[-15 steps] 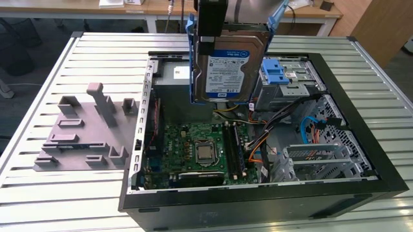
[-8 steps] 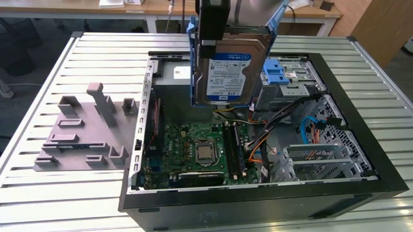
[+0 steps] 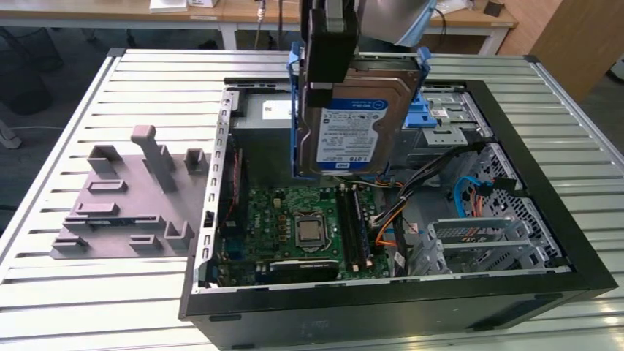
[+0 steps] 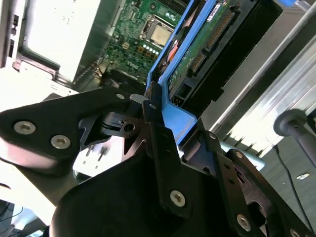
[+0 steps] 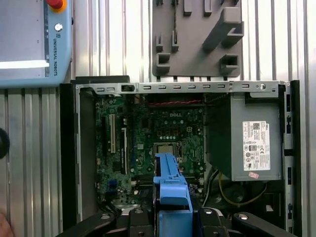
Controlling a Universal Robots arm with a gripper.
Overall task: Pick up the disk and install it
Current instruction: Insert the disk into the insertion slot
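Right, you've got the black gripper [image 3: 326,69] closed firmly on the flat rectangular silver-grey disk [image 3: 353,124], the one with the blue-and-white label and blue plastic rails. The disk hangs on edge straight below the gripper, lifted clear of everything, and its label faces out in the exterior view. In the second wrist view, look at the black fingers [image 4: 158,143]: they pinch the blue rail at the disk's end, and the disk [image 4: 200,52] shows its green circuit-board side. In the first wrist view the same blue rail [image 5: 170,185] juts out ahead of the gripper.

Underneath the gripper lies the open black tower computer case [image 3: 390,311], resting on its side. The green motherboard [image 3: 292,219] sits below the disk's lower edge, with a gap between them. The large grey power-supply box [image 5: 242,143] sits inside the case, off to one side of the gripper. The silver metal drive cage with a blue plastic latch [image 3: 443,121] stands just beside the held disk. Outside the case, well apart from the gripper, a grey fixture plate with upright blocks [image 3: 127,197] rests on the slatted metal surface [image 3: 58,292].
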